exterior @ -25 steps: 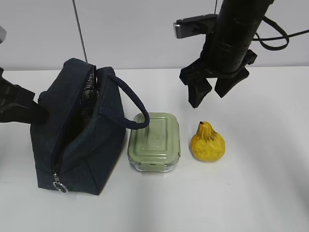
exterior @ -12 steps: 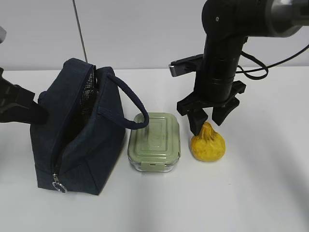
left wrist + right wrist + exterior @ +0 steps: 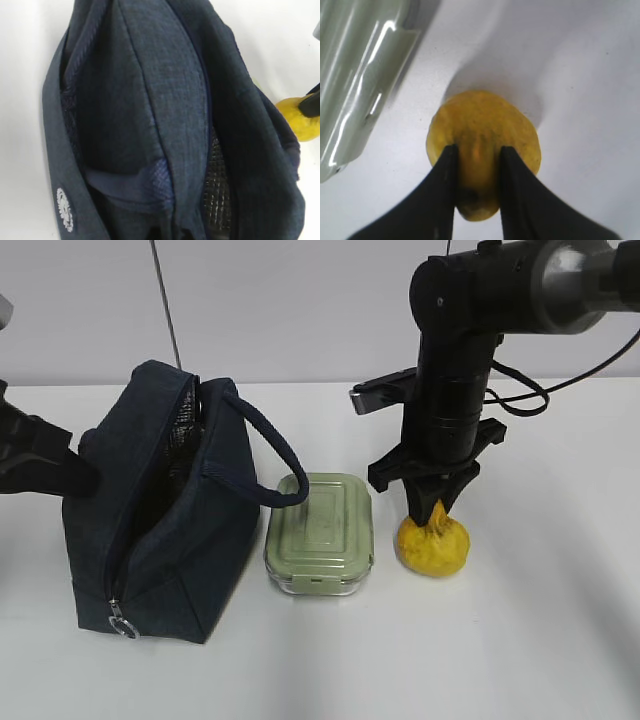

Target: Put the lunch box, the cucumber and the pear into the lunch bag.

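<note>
Gripping pear (image 3: 432,546) by its neck, right gripper (image 3: 476,172) nearly shut, fruit on table beside lunch box (image 3: 320,532) | lunch bag (image 3: 160,510) unzipped, contents hidden | cucumber unseen | left gripper shut | box, pear not bagged

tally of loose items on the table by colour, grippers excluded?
Navy: 1, the lunch bag
Sage green: 1, the lunch box
Yellow: 1, the pear
Total: 3. No cucumber shows in any view.
</note>
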Motion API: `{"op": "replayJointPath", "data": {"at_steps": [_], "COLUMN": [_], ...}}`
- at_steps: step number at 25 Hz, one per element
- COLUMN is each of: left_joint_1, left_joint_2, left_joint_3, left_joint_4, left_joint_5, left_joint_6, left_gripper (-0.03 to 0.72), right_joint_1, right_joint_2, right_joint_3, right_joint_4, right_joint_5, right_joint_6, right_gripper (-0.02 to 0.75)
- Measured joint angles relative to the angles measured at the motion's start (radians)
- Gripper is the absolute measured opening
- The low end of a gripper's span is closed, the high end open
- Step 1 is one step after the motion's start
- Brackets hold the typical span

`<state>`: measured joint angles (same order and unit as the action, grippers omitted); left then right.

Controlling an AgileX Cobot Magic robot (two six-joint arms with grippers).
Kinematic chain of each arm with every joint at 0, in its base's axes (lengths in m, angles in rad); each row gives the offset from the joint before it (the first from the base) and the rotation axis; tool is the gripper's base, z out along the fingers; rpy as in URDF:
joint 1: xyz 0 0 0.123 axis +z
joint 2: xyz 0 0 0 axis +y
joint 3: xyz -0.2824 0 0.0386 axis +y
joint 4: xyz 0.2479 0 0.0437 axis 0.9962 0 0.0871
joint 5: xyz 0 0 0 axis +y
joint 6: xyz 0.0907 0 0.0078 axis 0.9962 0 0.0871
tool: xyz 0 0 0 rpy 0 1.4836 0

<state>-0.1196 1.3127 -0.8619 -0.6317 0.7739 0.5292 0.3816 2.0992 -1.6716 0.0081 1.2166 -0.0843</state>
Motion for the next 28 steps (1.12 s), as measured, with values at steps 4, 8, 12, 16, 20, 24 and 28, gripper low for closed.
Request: {"op": "replayJointPath", "data": {"at_steps": [4, 8, 12, 16, 20, 24, 28], "left_joint_1": [0.0, 0.0, 0.0, 0.0, 0.0, 0.0, 0.0], "left_joint_2": [0.0, 0.0, 0.0, 0.0, 0.0, 0.0, 0.0], "left_joint_3": [0.0, 0.0, 0.0, 0.0, 0.0, 0.0, 0.0], "left_joint_4": [0.001, 0.001, 0.002, 0.002, 0.002, 0.003, 0.004], "left_joint_5": [0.002, 0.002, 0.002, 0.002, 0.002, 0.003, 0.004], "left_joint_6": [0.0, 0.0, 0.0, 0.0, 0.0, 0.0, 0.0], "left_gripper": [0.003, 0.003, 0.003, 0.003, 0.003, 0.003, 0.003], "right_joint_1": [0.0, 0.0, 0.025, 0.106, 0.18, 0.209, 0.212], "right_joint_2": [-0.081, -0.235, -0.317, -0.319, -0.299, -0.246, -0.192], "right_joint_3": [0.0, 0.0, -0.009, -0.019, -0.021, -0.031, -0.038], "right_joint_4": [0.008, 0.131, 0.403, 0.561, 0.641, 0.671, 0.677], "right_joint_5": [-0.02, -0.077, -0.139, -0.225, -0.32, -0.37, -0.378], "right_joint_6": [0.0, -0.061, -0.255, -0.387, -0.476, -0.511, -0.516], "right_gripper": [0.169, 0.167, 0.167, 0.167, 0.166, 0.166, 0.166]}}
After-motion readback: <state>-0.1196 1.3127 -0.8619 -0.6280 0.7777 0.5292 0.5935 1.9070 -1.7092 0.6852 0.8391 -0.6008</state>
